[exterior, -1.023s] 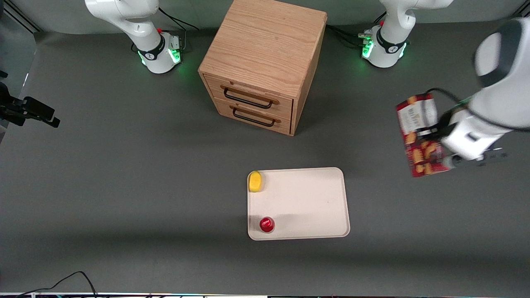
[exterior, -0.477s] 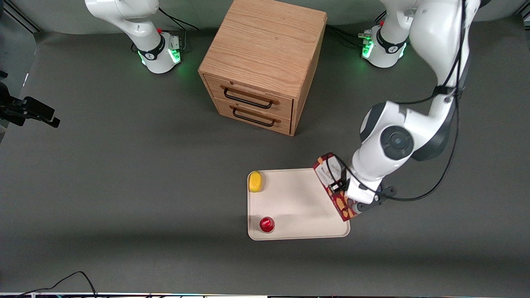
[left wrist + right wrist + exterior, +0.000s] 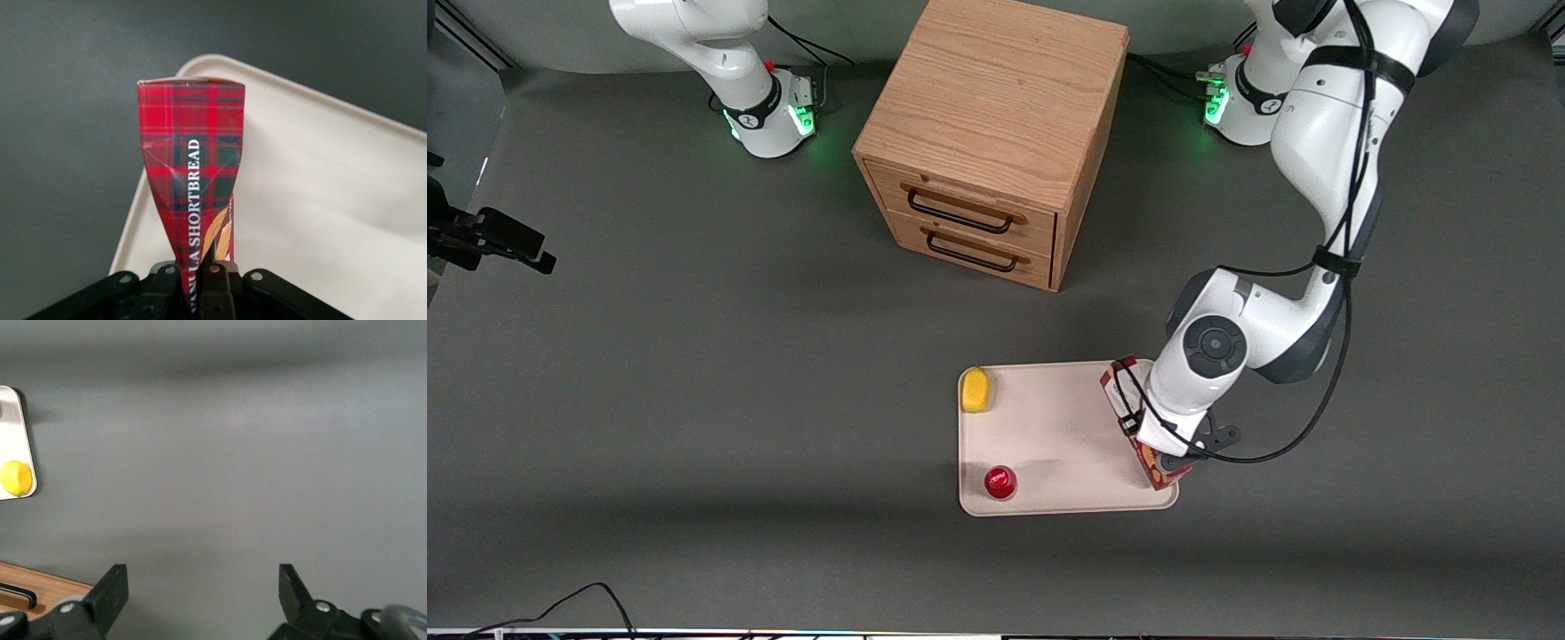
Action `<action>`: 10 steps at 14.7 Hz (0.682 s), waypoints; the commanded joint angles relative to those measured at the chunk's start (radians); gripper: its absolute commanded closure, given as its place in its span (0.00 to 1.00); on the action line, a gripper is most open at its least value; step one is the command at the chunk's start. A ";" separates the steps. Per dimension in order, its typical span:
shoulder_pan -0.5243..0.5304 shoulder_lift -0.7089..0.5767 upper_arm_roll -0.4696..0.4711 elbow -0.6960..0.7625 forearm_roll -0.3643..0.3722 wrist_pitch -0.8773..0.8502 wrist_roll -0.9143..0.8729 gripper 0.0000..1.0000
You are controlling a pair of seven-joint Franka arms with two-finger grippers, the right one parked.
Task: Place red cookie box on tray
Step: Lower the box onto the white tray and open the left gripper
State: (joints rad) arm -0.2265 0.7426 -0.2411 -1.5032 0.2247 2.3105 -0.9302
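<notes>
The red cookie box (image 3: 1117,384) is a tartan carton, pinched in at the middle where my left gripper (image 3: 1149,437) is shut on it. It hangs over the edge of the cream tray (image 3: 1067,427) that lies toward the working arm's end, and the white wrist hides most of it. In the left wrist view the box (image 3: 190,153) stretches away from the gripper (image 3: 203,270), its free end over a rounded corner of the tray (image 3: 320,200). Whether the box touches the tray I cannot tell.
On the tray's edge toward the parked arm sit a yellow lemon-like fruit (image 3: 975,389) and, nearer the camera, a small red cup (image 3: 1000,482). A wooden drawer cabinet (image 3: 996,133) with two shut drawers stands farther back. A black cable (image 3: 587,596) lies near the front edge.
The left arm has carried the box in from the working arm's end of the table to the tray's edge, then shifted slightly further over it. Fruit and cup have not moved.
</notes>
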 commanded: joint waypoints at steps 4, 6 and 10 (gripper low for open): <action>-0.016 0.047 0.003 0.021 0.068 0.052 -0.013 0.72; -0.010 0.046 0.005 0.037 0.065 0.028 -0.015 0.00; -0.007 0.023 -0.035 0.185 0.027 -0.303 -0.012 0.00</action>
State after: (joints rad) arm -0.2294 0.7646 -0.2450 -1.4374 0.2593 2.1944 -0.9308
